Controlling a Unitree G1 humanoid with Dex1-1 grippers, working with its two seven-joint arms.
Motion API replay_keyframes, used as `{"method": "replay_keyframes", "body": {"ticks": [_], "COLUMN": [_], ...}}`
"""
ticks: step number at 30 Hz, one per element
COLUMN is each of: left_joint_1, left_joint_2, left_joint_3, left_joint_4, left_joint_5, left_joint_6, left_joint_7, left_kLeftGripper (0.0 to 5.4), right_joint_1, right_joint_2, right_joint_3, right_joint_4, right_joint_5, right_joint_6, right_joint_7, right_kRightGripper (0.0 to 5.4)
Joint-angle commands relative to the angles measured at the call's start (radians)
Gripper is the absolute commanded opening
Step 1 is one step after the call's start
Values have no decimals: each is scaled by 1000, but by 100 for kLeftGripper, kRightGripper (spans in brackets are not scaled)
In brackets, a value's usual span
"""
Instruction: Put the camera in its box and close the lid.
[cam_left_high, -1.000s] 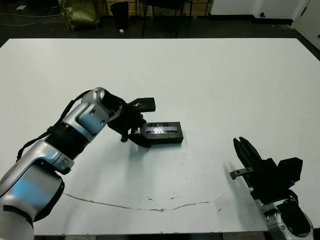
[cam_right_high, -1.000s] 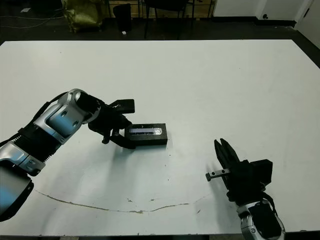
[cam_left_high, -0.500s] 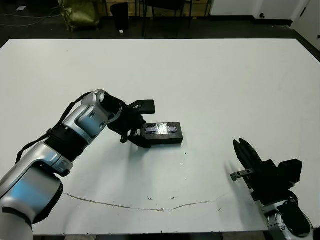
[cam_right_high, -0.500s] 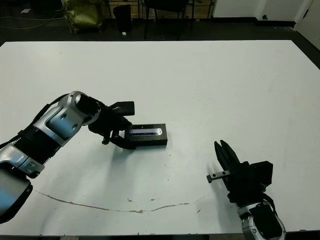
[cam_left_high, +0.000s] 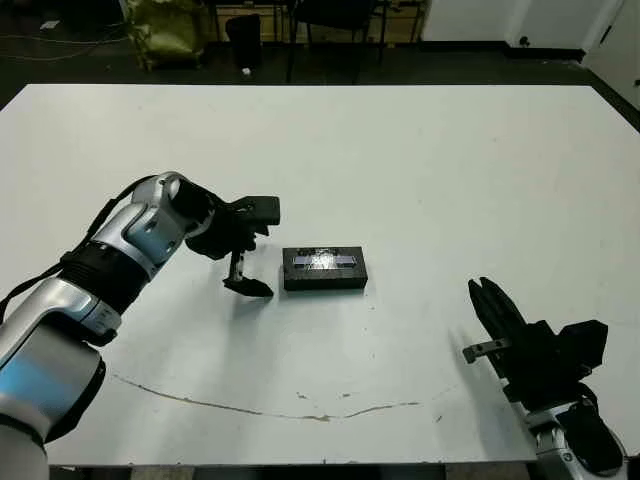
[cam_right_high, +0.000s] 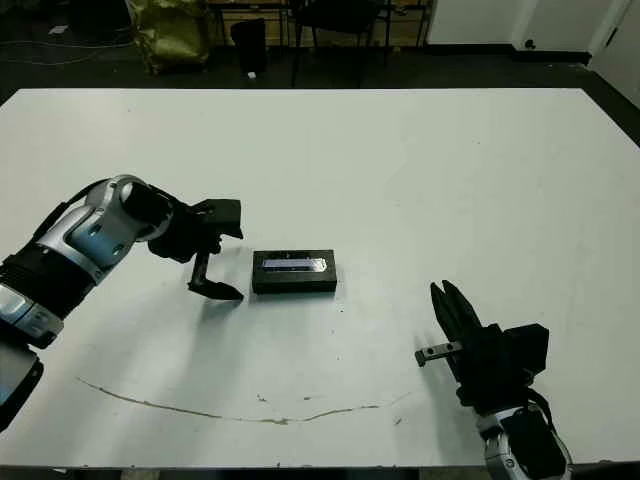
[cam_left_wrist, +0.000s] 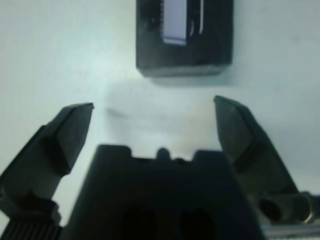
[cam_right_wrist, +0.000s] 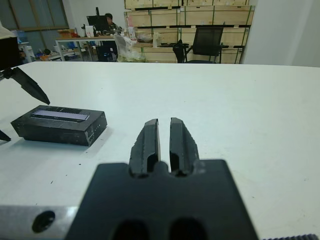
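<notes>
The black box (cam_left_high: 326, 282) lies flat near the table's middle with the lid (cam_left_high: 322, 261) sitting on top of it, shiny window strip facing up. The camera is hidden. My left gripper (cam_left_high: 267, 250) hovers just left of the box, open wide, nothing between its fingers and a small gap to the box's end. In the left wrist view the box (cam_left_wrist: 185, 55) lies beyond the spread fingertips (cam_left_wrist: 75, 117). My right gripper (cam_left_high: 487, 300) rests shut at the table's front right, well apart from the box (cam_right_wrist: 57, 129).
A thin brownish line (cam_left_high: 250, 408) runs across the table near its front edge. Chairs, crates and a person at a desk (cam_right_wrist: 106, 20) are beyond the far edge.
My left gripper has drawn back to the left, off the box's left end, and its fingers stand wider apart. The right gripper has not moved. The head view shifted slightly.
</notes>
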Motion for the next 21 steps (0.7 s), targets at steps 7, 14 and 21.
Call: {"method": "replay_keyframes", "body": {"ticks": [7, 14, 21], "left_joint_1": [182, 341, 538], "left_joint_2": [98, 109, -139], "left_joint_3": [-4, 366, 595], "left_joint_4": [22, -442, -867], "left_joint_5": [52, -51, -211], "left_joint_6": [57, 281, 313], "left_joint_7": [-24, 300, 652], "left_kLeftGripper": [538, 478, 302], "right_joint_1": [10, 8, 4], "right_joint_2": [-2, -4, -7], "right_joint_3": [-5, -4, 3], "right_joint_4": [23, 20, 7], "right_joint_5": [0, 6, -8], "right_joint_6": [-12, -5, 12], "right_joint_7": [3, 3, -9], "right_kRightGripper": [0, 0, 0]}}
